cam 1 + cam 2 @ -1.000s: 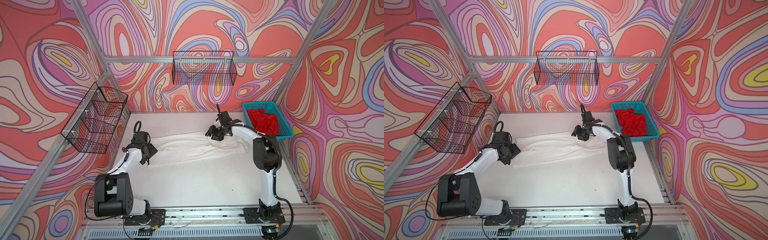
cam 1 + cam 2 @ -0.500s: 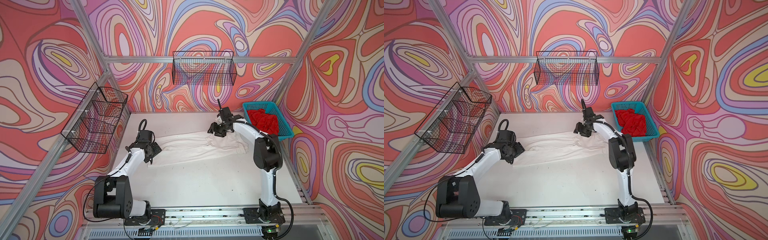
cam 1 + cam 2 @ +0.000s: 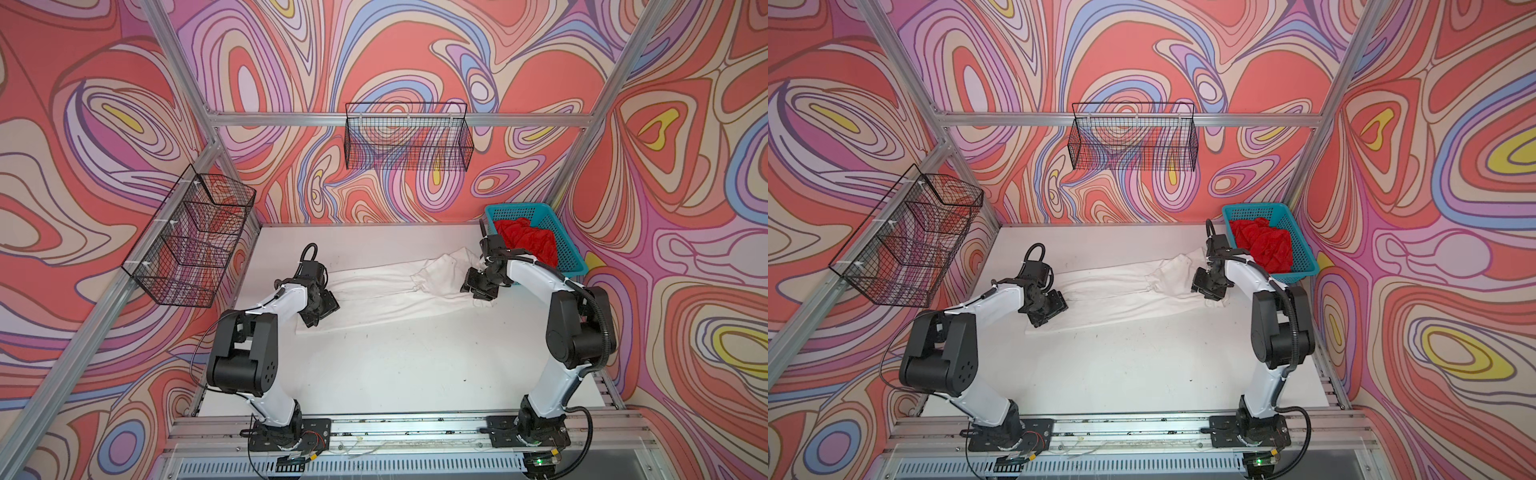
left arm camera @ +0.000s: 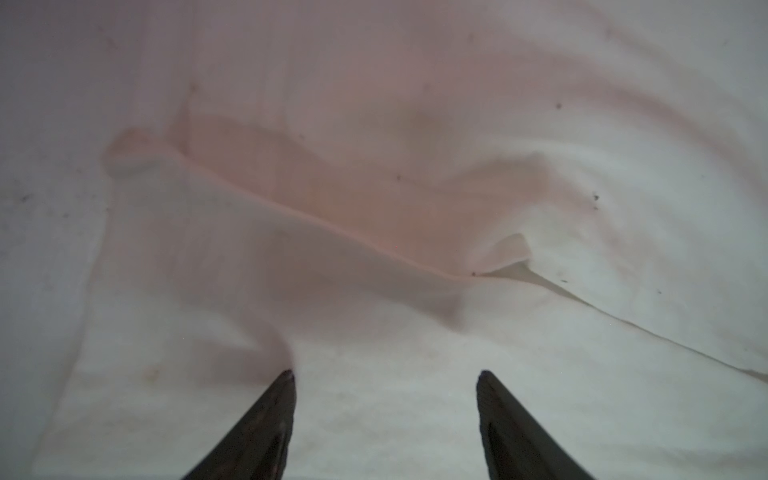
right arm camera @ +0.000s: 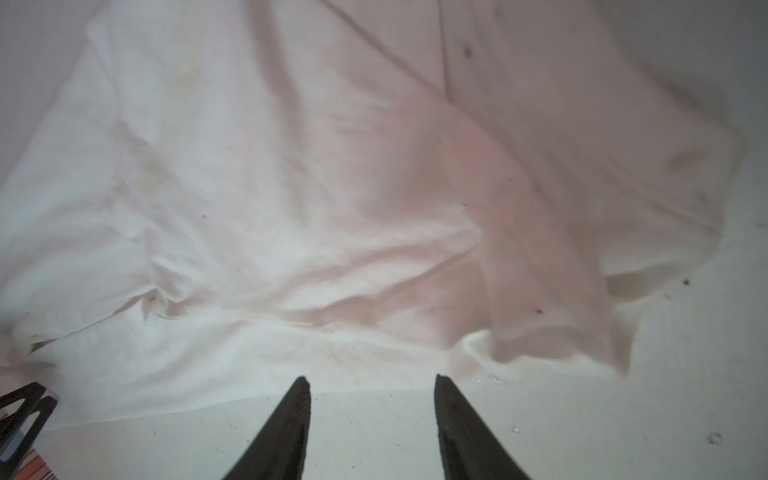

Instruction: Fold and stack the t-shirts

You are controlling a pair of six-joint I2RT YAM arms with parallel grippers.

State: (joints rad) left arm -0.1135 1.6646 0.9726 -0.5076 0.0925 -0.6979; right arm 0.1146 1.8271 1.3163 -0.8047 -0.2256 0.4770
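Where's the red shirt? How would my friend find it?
Look at the far right corner of the white table, by the swirly wall. A teal basket sits there, and the red t-shirt lies crumpled inside. The other shirt is white and spread on the table.

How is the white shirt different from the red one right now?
The white t-shirt lies stretched out in a long band on the table; the red t-shirt sits bunched up inside the teal basket. The white one has a robot gripper at each end, the left gripper and the right gripper, both partly open; the red one has none on it. Neither is neatly folded yet.
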